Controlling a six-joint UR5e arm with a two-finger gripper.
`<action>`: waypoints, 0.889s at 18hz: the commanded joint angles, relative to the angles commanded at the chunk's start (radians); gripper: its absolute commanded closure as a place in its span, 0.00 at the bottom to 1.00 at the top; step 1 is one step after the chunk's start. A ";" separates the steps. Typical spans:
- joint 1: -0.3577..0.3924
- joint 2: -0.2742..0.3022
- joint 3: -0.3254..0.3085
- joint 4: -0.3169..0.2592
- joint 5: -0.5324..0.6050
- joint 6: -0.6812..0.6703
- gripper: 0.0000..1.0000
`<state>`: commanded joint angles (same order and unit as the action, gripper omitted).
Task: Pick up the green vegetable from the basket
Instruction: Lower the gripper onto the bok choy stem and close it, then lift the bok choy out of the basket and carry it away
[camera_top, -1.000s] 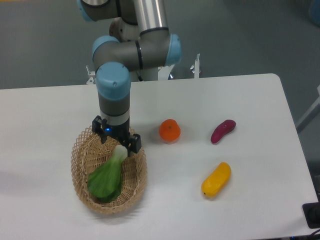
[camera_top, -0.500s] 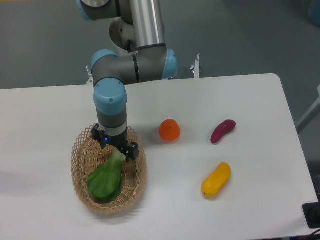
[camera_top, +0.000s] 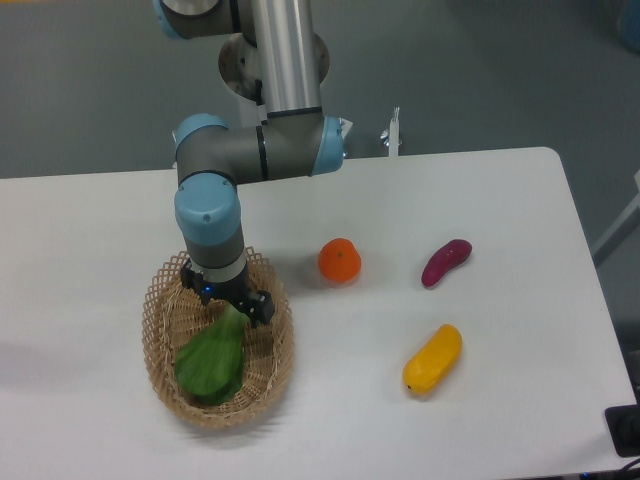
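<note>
1. Lower now than a second ago, the gripper (camera_top: 226, 299) has sunk into the basket (camera_top: 165, 385) and shifted slightly left, so that it hides the pale stalk end that showed a second ago.
2. Bok choy (camera_top: 211, 362) lies in the basket, its dark green leaves spread toward the near-left side, its stalk end pointing up under the gripper.
3. Black gripper parts sit right at the top of the leaves; the fingers are apart, not closed on the stalk.
4. Blue light glows on the gripper body just above the leaves.
5. Arm (camera_top: 270, 150) reaches down from the far edge of the table (camera_top: 520, 200), its grey-and-blue wrist standing upright over the basket's far half.
6. Basket, bok choy and the other produce lie where they did in the earlier pictures.
7. Orange (camera_top: 339, 261) sits on the table just right of the basket, apart from it.
8. Purple sweet potato (camera_top: 446, 262) lies farther right, tilted.
9. Yellow vegetable (camera_top: 432, 359) lies nearer the front edge, below the sweet potato and apart from it.
</note>
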<state>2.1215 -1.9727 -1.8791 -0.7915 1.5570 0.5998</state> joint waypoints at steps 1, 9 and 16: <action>0.000 0.000 0.002 0.000 0.000 0.000 0.27; 0.002 0.012 0.011 -0.002 -0.002 0.012 0.69; 0.027 0.055 0.029 -0.003 -0.003 0.052 0.72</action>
<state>2.1490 -1.9176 -1.8500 -0.7946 1.5539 0.6517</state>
